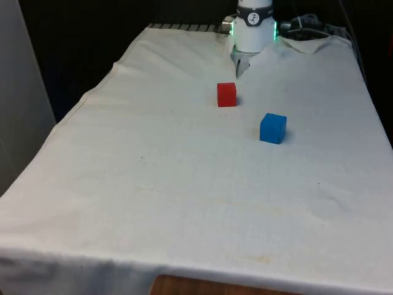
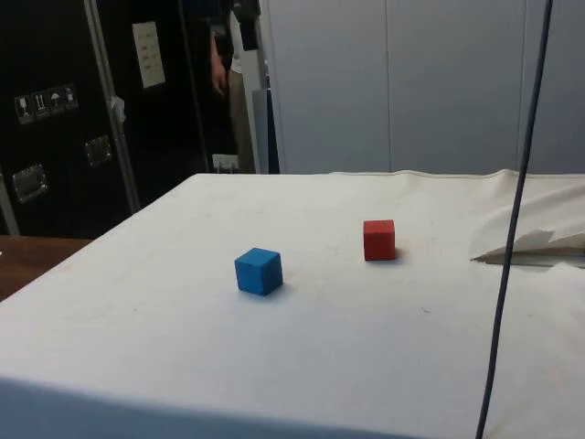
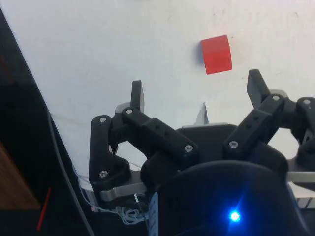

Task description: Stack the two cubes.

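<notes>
The arm (image 1: 253, 27) is cut off above its base.

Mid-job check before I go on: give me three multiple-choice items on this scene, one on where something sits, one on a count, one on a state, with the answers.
1. In the front view, where is the blue cube relative to the red cube?
A. on top of it
B. nearer the camera, towards the front view's right
C. touching its left side

2. How many cubes are on the cloth?
A. one
B. two
C. three

3. How is the gripper?
A. shut on the red cube
B. shut on the blue cube
C. open, holding nothing

Answers: 1 B, the blue cube sits apart from the red cube. 2 B, one red and one blue lie on the cloth. 3 C, the gripper fingers stand spread with nothing between them.
</notes>
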